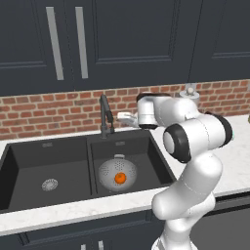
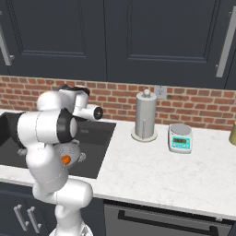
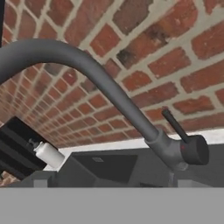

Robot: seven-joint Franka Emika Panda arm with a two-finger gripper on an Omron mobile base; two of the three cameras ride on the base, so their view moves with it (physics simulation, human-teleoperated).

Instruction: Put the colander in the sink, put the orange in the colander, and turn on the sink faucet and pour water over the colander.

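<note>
Sitting in the sink's (image 1: pixel 19 161) right basin, the colander (image 1: pixel 117 174) holds the orange (image 1: pixel 119 178). Next is the sink faucet (image 3: pixel 109 94): hard, smooth metal. Push its thin lever (image 3: pixel 175 125) at three o'clock. The tool (image 1: pixel 121 118) is spread apart, empty.

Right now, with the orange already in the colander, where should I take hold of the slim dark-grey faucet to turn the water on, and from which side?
Take the thin lever on the slim dark-grey faucet, not its spout. It sticks out from the knob on the side facing the open gripper, so come in from the arm's side, probably with the jaws straddling the rod.
</note>
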